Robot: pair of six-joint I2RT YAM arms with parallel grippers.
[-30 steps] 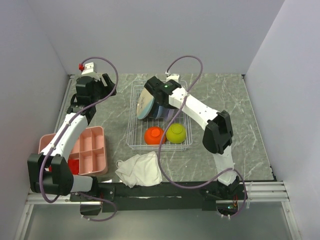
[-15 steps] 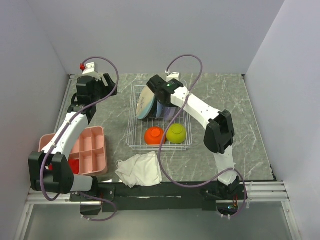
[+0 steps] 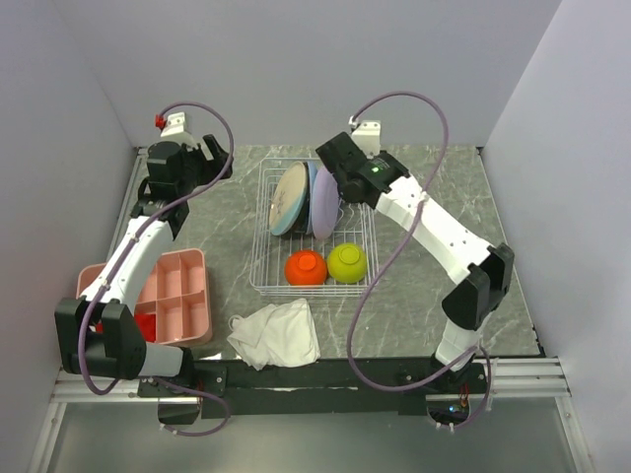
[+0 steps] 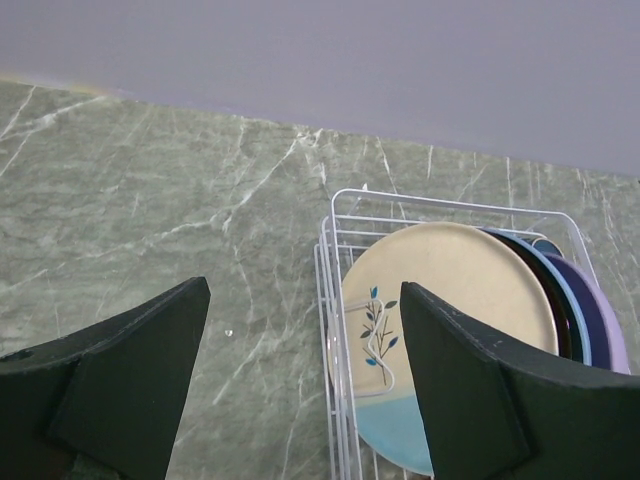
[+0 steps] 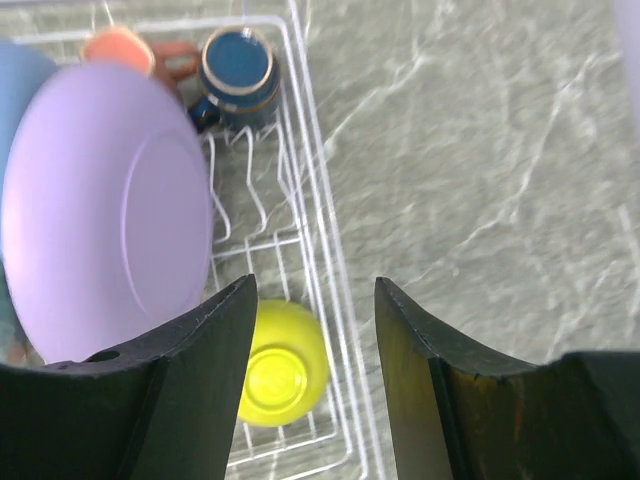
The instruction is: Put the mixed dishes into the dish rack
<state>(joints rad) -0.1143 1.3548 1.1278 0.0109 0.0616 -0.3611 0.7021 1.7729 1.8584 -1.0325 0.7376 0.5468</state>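
The white wire dish rack (image 3: pixel 258 258) holds the cream-and-blue plate (image 3: pixel 288 200), a light-blue plate (image 4: pixel 563 300) and the lavender plate (image 3: pixel 325 204), all on edge. The orange bowl (image 3: pixel 305 266) and lime-green bowl (image 3: pixel 347 262) lie upside down at its near end. In the right wrist view the dark-blue mug (image 5: pixel 238 62) and pink mug (image 5: pixel 120 48) sit at the rack's far end. My right gripper (image 3: pixel 340 169) hovers open above the rack's right side, empty and apart from the lavender plate (image 5: pixel 100 210). My left gripper (image 3: pixel 212 163) hangs open over bare table left of the rack, nothing between its fingers.
A pink divided tray (image 3: pixel 173 296) lies at the near left and a crumpled white cloth (image 3: pixel 276 333) in front of the rack. Walls close in the table at the back and on both sides.
My right gripper has opened off the lavender plate and lifted back to the right; the plate now stands in the rack. The left arm has barely moved.
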